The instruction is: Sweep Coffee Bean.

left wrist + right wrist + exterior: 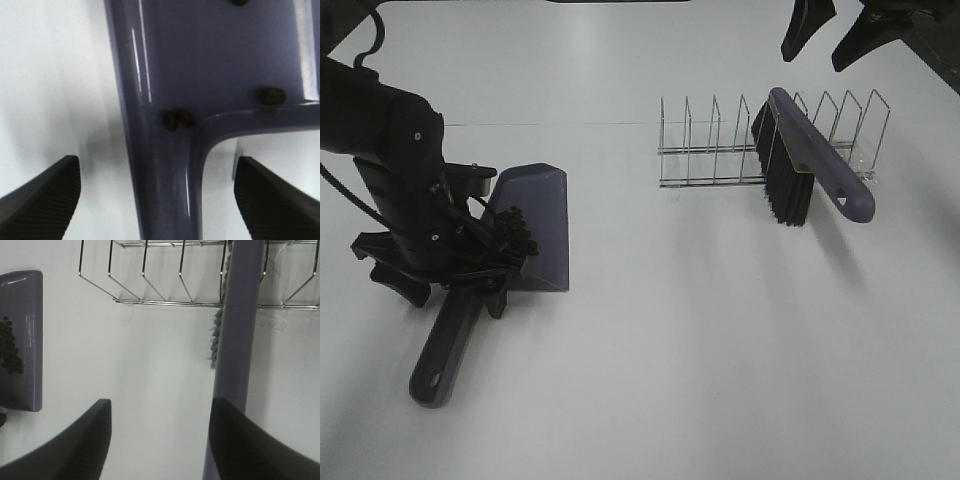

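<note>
A: Where are the coffee beans [515, 232]?

B: Heaped in the purple dustpan [545, 205], toward its back wall by the handle. The left wrist view shows 3 or 4 stragglers lying right at the handle joint. None visible on the table [700, 340].

A: How will they handle?

B: My guess: tiny, hard, light and quick to roll. No gripper should pinch them; carry them in the pan, kept level or tipped back, or they spill out over the front lip.

A: So where to hold?

B: The dustpan handle [448, 345], stiff plastic, probably slick. The left gripper [157, 195] hangs over it with jaws spread wide on either side, not touching.

A: And the other arm?

B: The right gripper [840, 25] is up at the far edge, jaws apart, holding nothing. The brush [810, 165] leans in the wire rack [720, 150] just below it, bristles down.
</note>
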`<state>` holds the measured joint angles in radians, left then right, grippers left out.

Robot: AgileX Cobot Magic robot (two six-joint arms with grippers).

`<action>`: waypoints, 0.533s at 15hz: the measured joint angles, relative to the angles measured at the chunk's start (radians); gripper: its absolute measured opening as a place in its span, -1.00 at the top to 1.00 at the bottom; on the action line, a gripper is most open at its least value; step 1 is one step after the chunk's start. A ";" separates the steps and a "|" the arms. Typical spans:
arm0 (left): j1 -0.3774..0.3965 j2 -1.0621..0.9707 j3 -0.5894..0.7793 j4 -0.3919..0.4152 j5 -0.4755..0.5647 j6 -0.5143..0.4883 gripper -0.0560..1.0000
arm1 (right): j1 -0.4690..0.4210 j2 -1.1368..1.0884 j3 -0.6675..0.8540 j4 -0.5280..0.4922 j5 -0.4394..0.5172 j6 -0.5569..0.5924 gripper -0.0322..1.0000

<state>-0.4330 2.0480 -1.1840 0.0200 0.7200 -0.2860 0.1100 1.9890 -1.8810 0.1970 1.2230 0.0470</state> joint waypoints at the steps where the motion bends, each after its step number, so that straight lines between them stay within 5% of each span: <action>1: 0.000 -0.029 -0.001 0.005 0.001 0.013 -0.54 | 0.003 0.000 0.000 0.019 0.000 0.000 -0.10; 4: 0.004 -0.139 -0.001 0.007 0.015 0.020 -0.54 | 0.003 -0.010 0.013 0.048 -0.001 0.000 -0.10; 8: 0.124 -0.216 -0.016 0.004 0.070 0.021 -0.54 | 0.003 -0.132 0.153 -0.001 -0.002 -0.009 -0.10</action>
<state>-0.3090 1.8320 -1.2000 0.0240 0.7900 -0.2650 0.1130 1.8570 -1.7280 0.1960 1.2210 0.0380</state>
